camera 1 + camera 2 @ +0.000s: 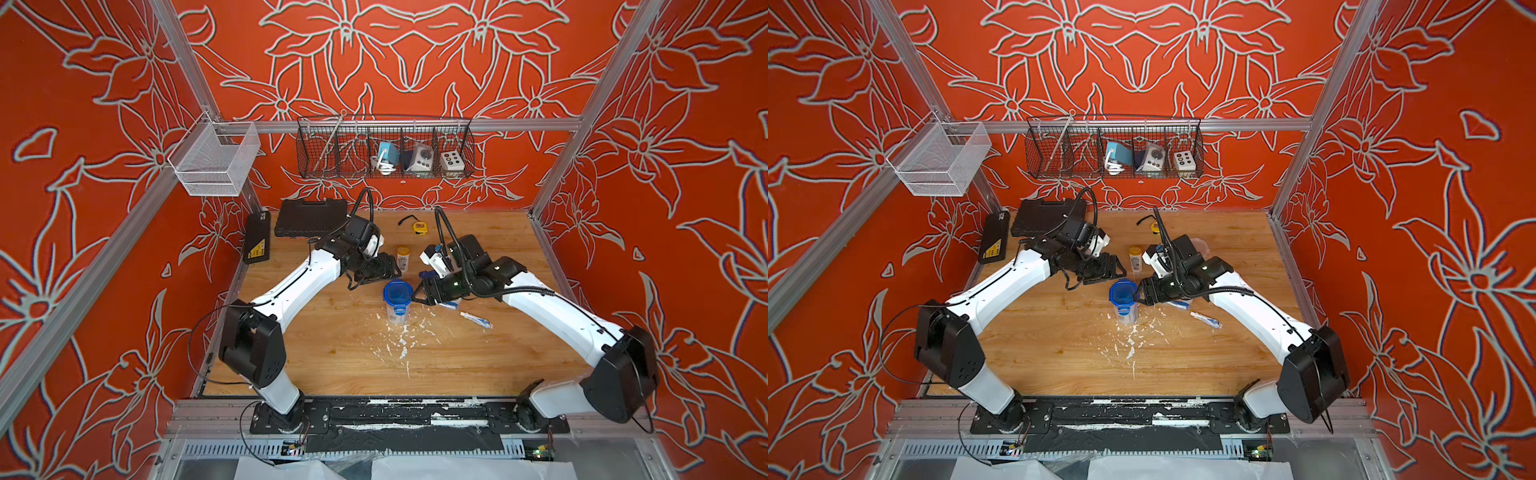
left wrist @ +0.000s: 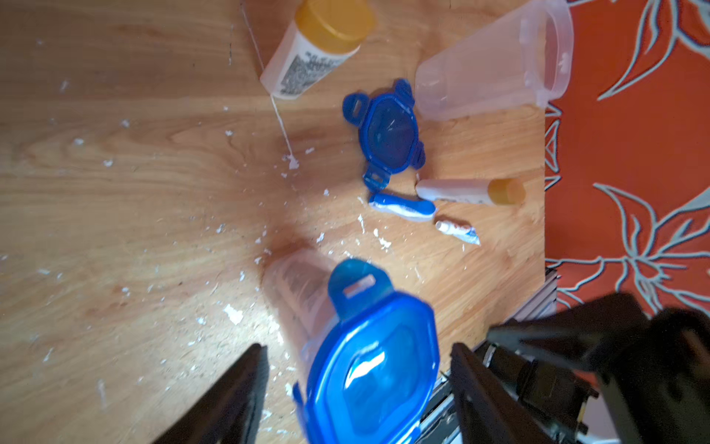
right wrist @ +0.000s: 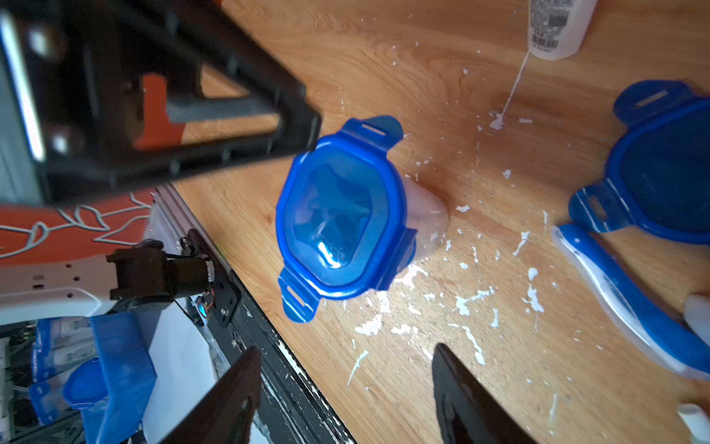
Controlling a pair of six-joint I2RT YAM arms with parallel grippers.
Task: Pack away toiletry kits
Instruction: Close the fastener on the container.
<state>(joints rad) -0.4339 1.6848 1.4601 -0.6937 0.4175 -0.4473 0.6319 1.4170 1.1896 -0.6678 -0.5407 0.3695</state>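
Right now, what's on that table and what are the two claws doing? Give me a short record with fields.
Lidded tub: upright, blue lid on
Second tub: upright, lid off
Loose lid: flat on the table beside it
Loose on table: yellow-capped bottle, second bottle, toothbrush, tube
Left gripper: open, holding nothing, by the lidded tub
Right gripper: open, holding nothing, by the lidded tub

Enclosure walls [image 1: 415,62]: orange-red, printed with grey-white flower outlines and framed by aluminium rails [image 1: 519,124]. The back rail carries a black wire basket [image 1: 353,160] (divided into compartments). A white mesh basket [image 1: 216,166] hangs from the left-hand rail. Wood-grain tabletop [image 1: 478,353], flecked white near its centre.
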